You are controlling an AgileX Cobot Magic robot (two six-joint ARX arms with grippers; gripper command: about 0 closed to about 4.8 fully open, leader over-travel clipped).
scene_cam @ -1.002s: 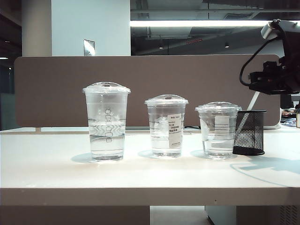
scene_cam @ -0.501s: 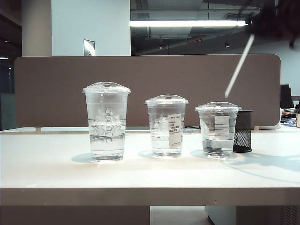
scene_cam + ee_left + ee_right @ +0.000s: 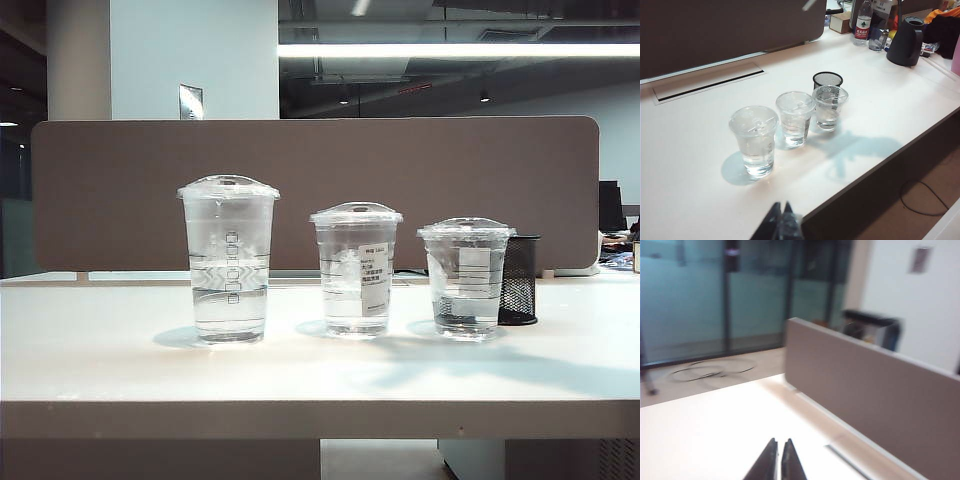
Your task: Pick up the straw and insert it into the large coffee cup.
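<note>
The large coffee cup [image 3: 228, 260], the tallest clear cup with a domed lid and some water in it, stands leftmost in the row; in the left wrist view it is the nearest cup [image 3: 754, 140]. Only a short white end of the straw [image 3: 359, 7] shows, high in the air above the middle cup, and it also shows as a pale streak [image 3: 809, 5]. My right gripper [image 3: 779, 441] is above the exterior view, with its jaws shut. The straw does not show between its fingers. My left gripper [image 3: 782, 207] is shut and empty over the table's front edge.
A medium clear cup [image 3: 355, 270] with a white label and a short clear cup [image 3: 466, 278] stand right of the large one. A black mesh holder [image 3: 518, 280] stands behind the short cup. A grey partition [image 3: 320, 190] runs along the back of the table. A black kettle [image 3: 905, 35] and bottles stand far off.
The right arm has lifted the straw out of the mesh holder and carried it up and leftward. The arm has left the exterior view and only the straw's end still shows.
</note>
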